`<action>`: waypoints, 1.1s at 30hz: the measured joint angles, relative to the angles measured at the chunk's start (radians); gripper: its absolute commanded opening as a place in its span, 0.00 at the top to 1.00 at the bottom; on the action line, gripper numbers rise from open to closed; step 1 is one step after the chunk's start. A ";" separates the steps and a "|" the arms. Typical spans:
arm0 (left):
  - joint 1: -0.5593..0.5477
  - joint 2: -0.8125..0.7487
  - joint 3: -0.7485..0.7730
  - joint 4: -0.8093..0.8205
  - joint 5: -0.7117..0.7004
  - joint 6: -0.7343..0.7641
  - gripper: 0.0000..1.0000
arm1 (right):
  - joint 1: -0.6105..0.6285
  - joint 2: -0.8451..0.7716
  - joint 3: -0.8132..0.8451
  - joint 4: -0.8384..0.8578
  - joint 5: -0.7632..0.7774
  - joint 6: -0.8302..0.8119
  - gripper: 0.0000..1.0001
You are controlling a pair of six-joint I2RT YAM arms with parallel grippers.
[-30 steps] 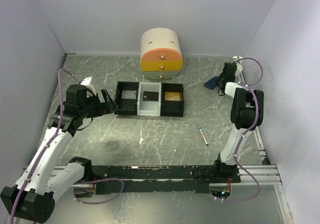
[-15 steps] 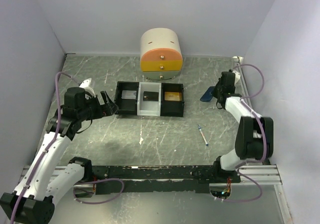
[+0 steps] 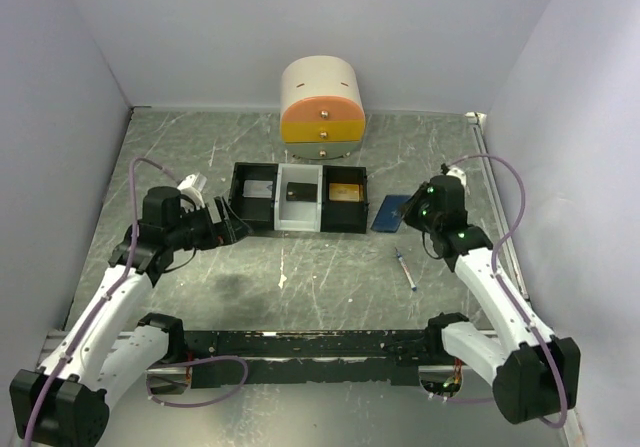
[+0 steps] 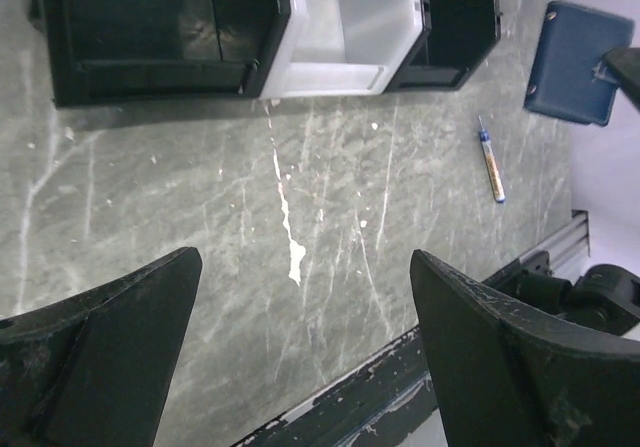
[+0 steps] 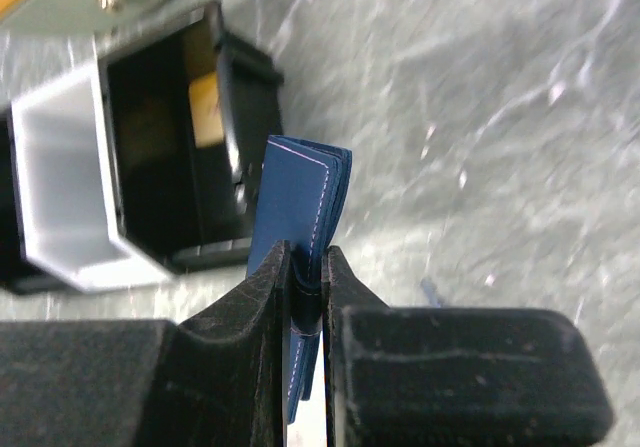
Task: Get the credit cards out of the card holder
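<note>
The card holder [image 3: 388,213] is a dark blue folded wallet, closed, held just right of the tray. My right gripper [image 3: 403,214] is shut on its edge; in the right wrist view the jaws [image 5: 305,262] pinch the wallet [image 5: 297,199] with its white stitching showing. The wallet also shows in the left wrist view [image 4: 578,62]. No cards show outside the wallet, except flat pieces [image 3: 345,190] lying in the tray, pale grey in the left compartment, black in the middle and tan-gold in the right, the last also in the right wrist view [image 5: 205,107]. My left gripper [image 3: 230,229] is open and empty left of the tray, above bare table [image 4: 305,337].
A black-and-white three-compartment tray [image 3: 300,223] stands mid-table. A cream and orange drawer unit [image 3: 322,110] stands behind it. A thin white and orange pen lies on the table in front of the wallet, also in the left wrist view [image 4: 491,160]. Walls close both sides.
My right arm has carried the card holder from the far right edge leftward and nearer, up to the tray's right side. My left gripper has shifted slightly nearer and rightward.
</note>
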 measured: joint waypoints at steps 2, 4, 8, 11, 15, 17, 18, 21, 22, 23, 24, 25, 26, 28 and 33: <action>0.000 0.001 -0.032 0.031 0.032 -0.018 0.03 | 0.051 -0.036 -0.011 -0.064 -0.012 0.023 1.00; -0.001 0.002 -0.043 0.044 0.045 -0.025 0.03 | 0.095 -0.061 -0.015 -0.127 -0.018 0.041 1.00; -0.007 0.013 -0.062 0.091 0.076 -0.042 0.03 | 0.171 -0.066 -0.001 -0.237 -0.014 0.052 1.00; -0.019 0.037 -0.062 0.121 0.087 -0.045 0.04 | 0.277 0.004 0.063 -0.320 0.019 0.040 1.00; -0.051 0.068 -0.063 0.143 0.091 -0.046 0.04 | 0.542 0.187 0.198 -0.404 0.164 0.062 1.00; -0.067 0.071 -0.063 0.144 0.088 -0.046 0.05 | 0.657 0.250 0.236 -0.432 0.229 0.082 1.00; -0.072 0.069 -0.063 0.143 0.082 -0.046 0.04 | 0.713 0.282 0.256 -0.451 0.265 0.096 1.00; -0.078 0.042 -0.062 0.117 0.023 -0.051 0.02 | 0.836 0.382 0.330 -0.514 0.377 0.132 1.00; -0.078 0.026 -0.062 0.101 -0.002 -0.055 0.02 | 0.870 0.417 0.358 -0.533 0.416 0.145 1.00; -0.078 0.003 -0.062 0.082 -0.035 -0.061 0.02 | 0.901 0.453 0.388 -0.554 0.459 0.158 1.00; -0.078 -0.018 -0.062 0.066 -0.062 -0.066 0.02 | 0.927 0.483 0.412 -0.573 0.493 0.167 1.00; -0.078 -0.040 -0.061 0.049 -0.095 -0.074 0.02 | 0.958 0.520 0.443 -0.595 0.534 0.179 1.00; -0.078 -0.061 -0.061 0.035 -0.124 -0.083 0.02 | 0.984 0.554 0.468 -0.615 0.568 0.188 1.00; -0.078 -0.091 -0.060 0.004 -0.179 -0.103 0.01 | 1.031 0.626 0.517 -0.655 0.629 0.208 1.00; -0.078 -0.148 -0.044 -0.111 -0.341 -0.172 0.00 | 1.081 0.764 0.559 -0.727 0.709 0.254 0.97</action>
